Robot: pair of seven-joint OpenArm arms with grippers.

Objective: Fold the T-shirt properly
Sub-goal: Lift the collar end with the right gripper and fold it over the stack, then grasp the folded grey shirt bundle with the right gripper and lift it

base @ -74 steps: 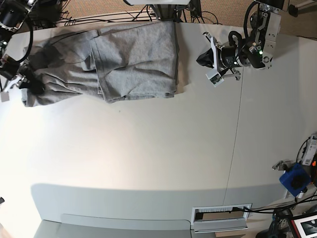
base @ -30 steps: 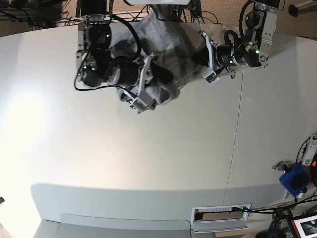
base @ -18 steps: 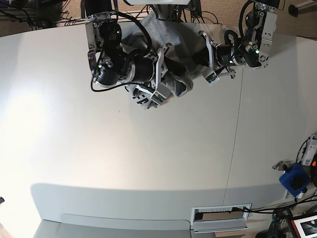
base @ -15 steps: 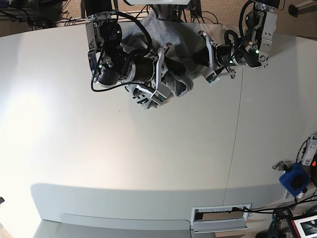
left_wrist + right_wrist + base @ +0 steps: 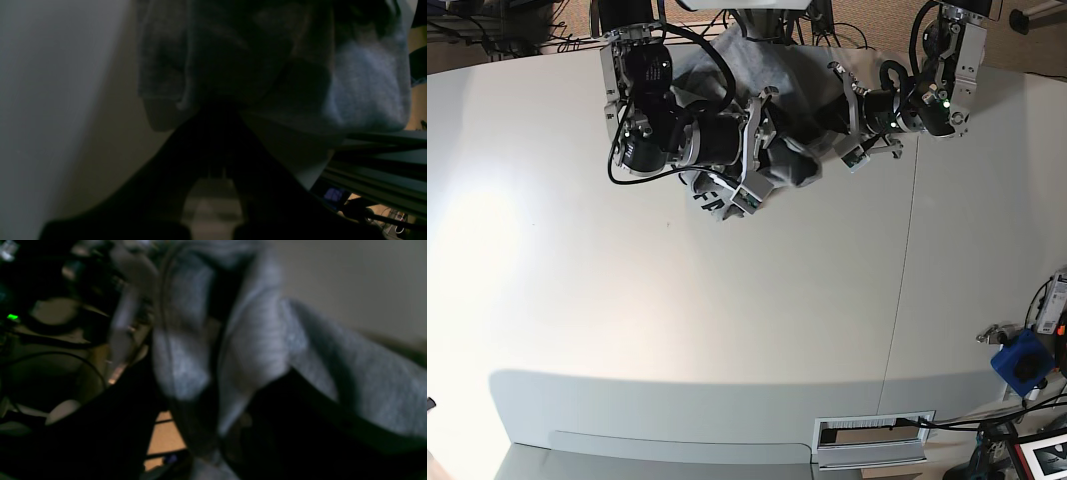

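The heather-grey T-shirt (image 5: 777,80) lies bunched at the table's far edge, between my two arms. Black lettering shows on a fold hanging under the right arm (image 5: 712,200). My right gripper (image 5: 772,150) is half open and opening around a bunch of the shirt's fabric, well above the table; the right wrist view shows blurred grey cloth (image 5: 253,350) draped over dark fingers. My left gripper (image 5: 827,118) is shut on the shirt's right edge. In the left wrist view, dark fingers (image 5: 186,160) meet at the shadowed cloth (image 5: 367,83).
The white table (image 5: 727,330) spreads wide toward the front, with a seam (image 5: 907,260) down its right part. A vent slot (image 5: 874,432) sits at the front edge. A blue device (image 5: 1022,362) and cables stand off the right edge.
My right arm swept from the far left to the centre, dragging the shirt's left side over. The spread shirt is now bunched. The left arm barely moved.
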